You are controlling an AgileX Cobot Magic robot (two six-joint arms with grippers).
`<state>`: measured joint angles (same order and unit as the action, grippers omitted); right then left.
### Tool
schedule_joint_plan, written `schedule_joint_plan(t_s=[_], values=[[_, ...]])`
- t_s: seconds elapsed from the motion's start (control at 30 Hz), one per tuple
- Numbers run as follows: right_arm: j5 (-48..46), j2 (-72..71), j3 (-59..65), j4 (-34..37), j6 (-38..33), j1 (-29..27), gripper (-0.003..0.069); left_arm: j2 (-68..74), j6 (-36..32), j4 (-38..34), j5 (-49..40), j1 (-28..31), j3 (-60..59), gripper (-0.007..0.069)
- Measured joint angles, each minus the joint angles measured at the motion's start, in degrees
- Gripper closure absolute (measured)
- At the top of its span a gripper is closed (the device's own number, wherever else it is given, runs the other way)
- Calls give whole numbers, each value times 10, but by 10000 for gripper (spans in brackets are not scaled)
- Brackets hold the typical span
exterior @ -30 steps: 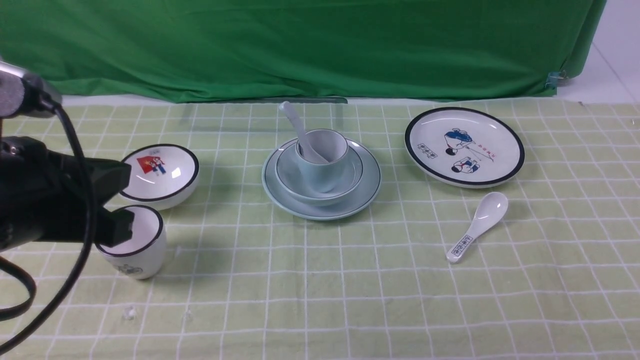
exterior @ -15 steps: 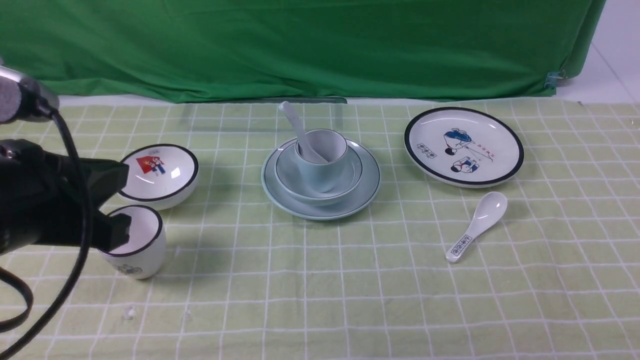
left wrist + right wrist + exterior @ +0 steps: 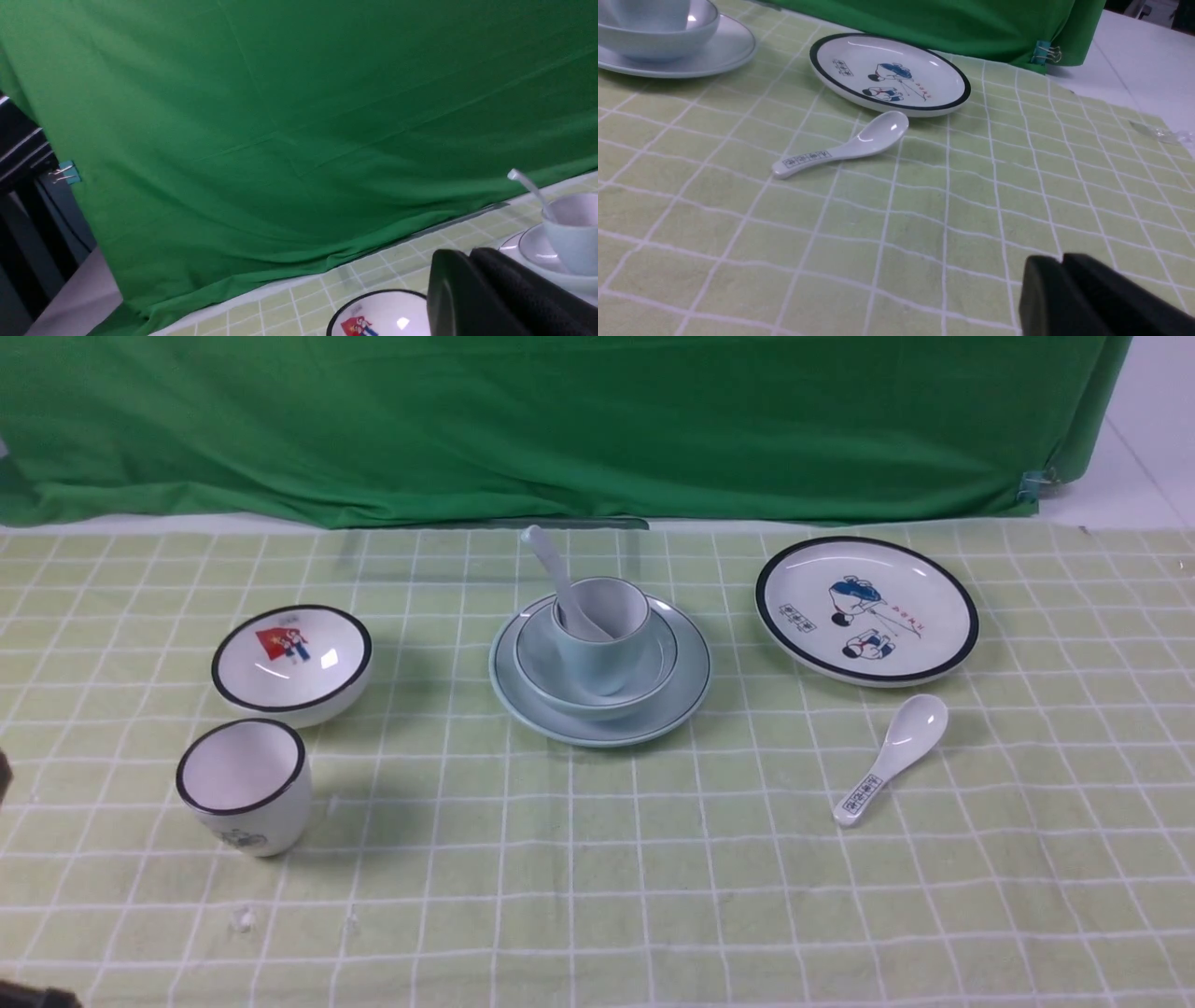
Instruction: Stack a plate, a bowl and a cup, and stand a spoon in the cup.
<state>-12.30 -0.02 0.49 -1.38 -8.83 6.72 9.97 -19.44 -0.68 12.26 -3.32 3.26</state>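
The pale blue plate (image 3: 599,726) lies mid-table with the pale blue bowl (image 3: 551,677) on it and the small blue cup (image 3: 597,658) inside the bowl. The plain spoon (image 3: 549,563) stands in the cup, its handle leaning back and left. In the left wrist view the spoon (image 3: 527,185) and cup (image 3: 572,245) show beyond my left gripper (image 3: 469,254), whose fingers are pressed together on nothing. My right gripper (image 3: 1062,261) hangs over bare cloth, its fingers touching and empty, well apart from the plate (image 3: 724,51) and bowl (image 3: 654,39). Neither gripper shows in the front view.
A white black-rimmed bowl (image 3: 291,661) with a red picture and a white black-rimmed cup (image 3: 245,798) stand at the left. A white cartoon plate (image 3: 866,609) and a printed white spoon (image 3: 892,756) lie at the right. A green curtain (image 3: 560,420) closes the back.
My left arm has drawn back leftward out of the front view, uncovering the white cup and bowl. The stack and the spoon have not moved.
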Motion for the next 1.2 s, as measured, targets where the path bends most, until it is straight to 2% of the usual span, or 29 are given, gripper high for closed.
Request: schedule_joint_plan(t_s=[0.1, 0.2, 0.23, 0.27, 0.37, 1.2], values=[[0, 0, 0, 0, 0, 0, 580, -51, 27, 7, -41, 21, -33, 653], [-1, 0, 0, 0, 0, 0, 571, -90, 133, 7, -148, 29, -33, 653], [-1, 0, 0, 0, 0, 0, 570, -93, 150, 7, -162, 29, -33, 653], [-1, 0, 0, 0, 0, 0, 564, -98, 208, 7, -223, 29, -34, 653], [-1, 0, 0, 0, 0, 0, 556, -98, 235, 7, -264, 31, -37, 653], [-1, 0, 0, 0, 0, 0, 513, -98, 235, 7, -274, 34, -37, 653]])
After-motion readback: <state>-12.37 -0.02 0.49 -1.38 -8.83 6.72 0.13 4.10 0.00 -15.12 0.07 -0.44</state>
